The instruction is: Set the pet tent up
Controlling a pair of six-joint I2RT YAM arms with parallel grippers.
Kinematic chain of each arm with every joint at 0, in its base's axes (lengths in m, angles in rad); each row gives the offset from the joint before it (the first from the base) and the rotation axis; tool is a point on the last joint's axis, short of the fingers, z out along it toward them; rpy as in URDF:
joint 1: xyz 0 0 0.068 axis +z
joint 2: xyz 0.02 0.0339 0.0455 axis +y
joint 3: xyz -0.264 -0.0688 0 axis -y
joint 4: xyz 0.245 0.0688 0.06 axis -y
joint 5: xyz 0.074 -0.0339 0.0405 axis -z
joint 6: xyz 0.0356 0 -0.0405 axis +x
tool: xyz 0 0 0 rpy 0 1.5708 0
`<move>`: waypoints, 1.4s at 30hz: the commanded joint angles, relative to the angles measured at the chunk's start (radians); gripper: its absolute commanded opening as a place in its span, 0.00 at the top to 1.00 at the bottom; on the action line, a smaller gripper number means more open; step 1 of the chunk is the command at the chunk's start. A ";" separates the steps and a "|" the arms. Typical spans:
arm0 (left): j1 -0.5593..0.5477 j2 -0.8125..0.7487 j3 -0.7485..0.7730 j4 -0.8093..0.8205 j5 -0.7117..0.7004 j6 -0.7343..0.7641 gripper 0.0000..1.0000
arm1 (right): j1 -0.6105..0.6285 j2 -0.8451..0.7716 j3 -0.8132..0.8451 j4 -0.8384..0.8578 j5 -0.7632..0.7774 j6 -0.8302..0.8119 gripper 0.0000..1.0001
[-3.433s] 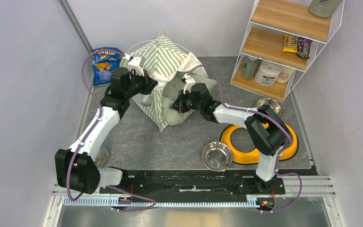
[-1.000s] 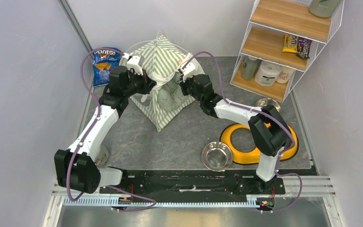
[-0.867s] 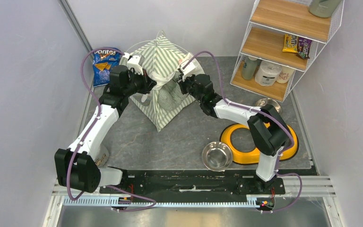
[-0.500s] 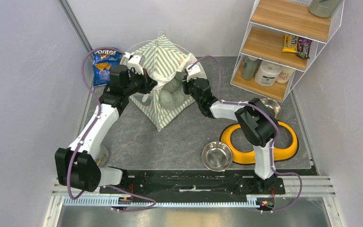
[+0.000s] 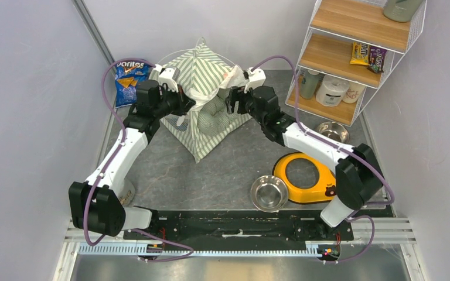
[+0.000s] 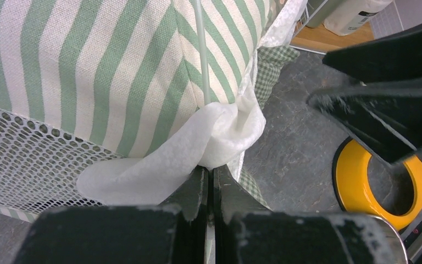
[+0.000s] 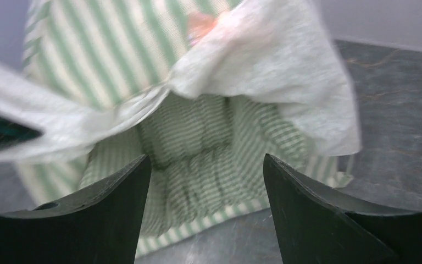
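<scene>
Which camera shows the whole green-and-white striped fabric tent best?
The top camera: only there does almost the whole green-and-white striped fabric tent show. The left wrist camera sees just a striped side, mesh and a white flap; the right wrist camera, blurred, just its opening.

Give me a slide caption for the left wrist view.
Left end effector pinching the white flap of the tent.

Top view overhead, far; both wrist views close (facing shared pet tent [image 5: 199,76]).
</scene>
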 commanded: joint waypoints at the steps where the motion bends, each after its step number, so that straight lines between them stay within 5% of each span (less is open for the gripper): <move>1: 0.001 0.017 0.010 -0.054 0.026 -0.011 0.98 | 0.000 -0.039 0.011 -0.189 -0.365 -0.025 0.19; 5: 0.002 0.013 0.005 -0.057 0.024 -0.009 0.98 | 0.000 0.046 0.087 -0.264 -0.678 -0.083 0.18; 13: 0.002 0.003 -0.006 -0.065 0.024 -0.011 0.98 | 0.000 0.280 0.202 -0.103 -0.726 0.045 0.23; 15: 0.003 0.002 -0.005 -0.068 0.025 -0.011 0.98 | 0.001 0.336 0.226 -0.055 -0.745 0.089 0.37; 20: 0.002 -0.010 0.000 -0.084 0.021 -0.004 0.98 | 0.001 0.371 0.221 0.076 -0.718 0.219 0.99; 26: 0.003 -0.019 0.018 -0.116 0.039 0.005 0.98 | -0.031 0.259 0.078 0.371 -0.423 0.520 1.00; 31: 0.004 -0.028 0.054 -0.130 0.111 -0.013 0.98 | -0.066 0.241 0.075 0.519 -0.382 0.744 1.00; 36: 0.004 -0.038 0.070 -0.112 0.160 -0.032 0.98 | -0.046 0.356 0.166 0.520 -0.556 0.800 1.00; 42: 0.008 -0.028 0.058 -0.112 0.149 -0.031 0.98 | 0.051 0.381 0.088 0.340 -0.649 0.586 1.00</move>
